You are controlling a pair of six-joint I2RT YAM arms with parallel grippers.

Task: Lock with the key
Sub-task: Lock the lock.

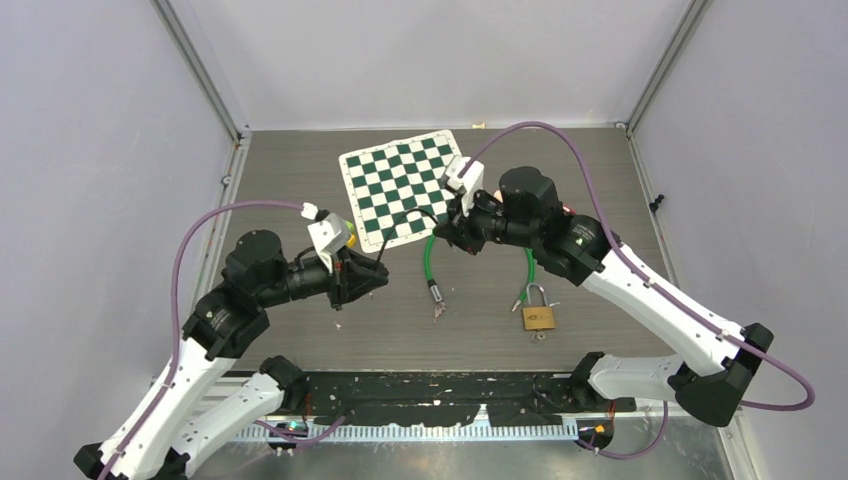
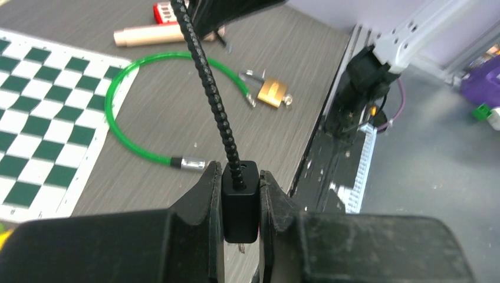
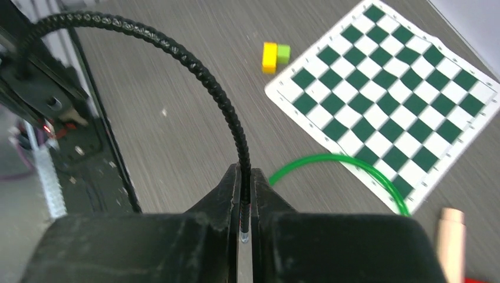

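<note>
Black cable (image 2: 206, 76) spans left-right; left tool (image 2: 240, 174) clamps its block (image 2: 240, 203), right tool (image 3: 244, 177) its tip (image 3: 244, 234).

Table (image 1: 600, 170): dark wood-grain top, walled in pale panels.
Chessboard mat (image 1: 400, 187): green and white, lay skewed at the far middle.
Green cable (image 1: 428, 255): looped from under the right arm, one metal-tipped end pointing toward the near edge, beside a small metal bit too small to identify.
Padlock (image 1: 538, 317): brass, shackle raised, lay flat at near right, by the green cable's other end.
Black cable (image 1: 398, 220): thin, arched over the mat's near corner, one end at each gripper.
Left gripper (image 1: 378, 276): pointed right, closed on the black cable's near end.
Right gripper (image 1: 447, 230): pointed left, pinched the far end.
</note>
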